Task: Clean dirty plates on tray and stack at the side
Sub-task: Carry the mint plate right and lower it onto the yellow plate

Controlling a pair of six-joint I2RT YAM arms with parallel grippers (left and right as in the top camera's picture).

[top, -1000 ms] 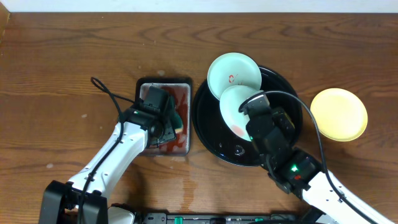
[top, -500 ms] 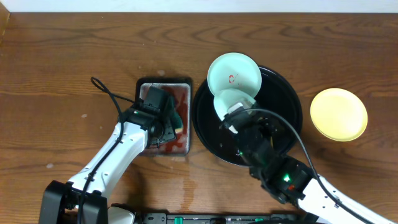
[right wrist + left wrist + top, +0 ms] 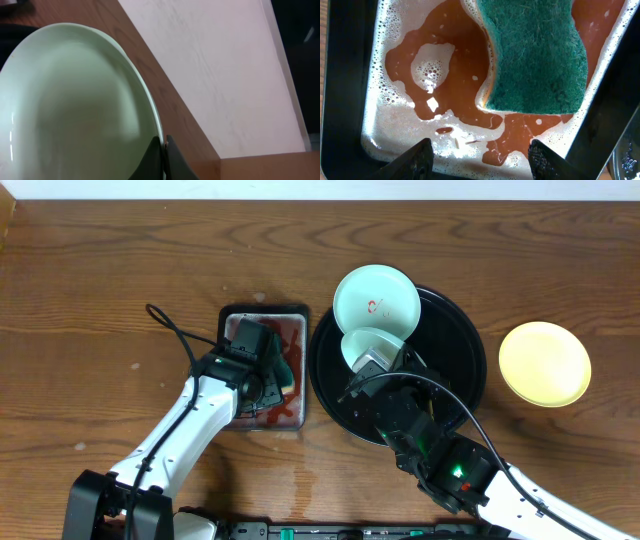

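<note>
Rim pinch may slip
The right gripper [image 3: 163, 150] clamps only the tilted plate [image 3: 75, 110] edge over the tray [image 3: 465, 345]; left gripper [image 3: 480, 160] open, empty, above sponge [image 3: 535, 55].

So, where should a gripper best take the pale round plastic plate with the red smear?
Pinch the pale smeared plate at its far-left rim, from outside the glossy black round tray: it overhangs the tray's raised rim there, so a finger probably fits underneath.

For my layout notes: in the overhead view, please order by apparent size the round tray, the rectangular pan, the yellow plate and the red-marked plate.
1. round tray
2. rectangular pan
3. yellow plate and red-marked plate: they look about equal, so no ranking between them.
</note>
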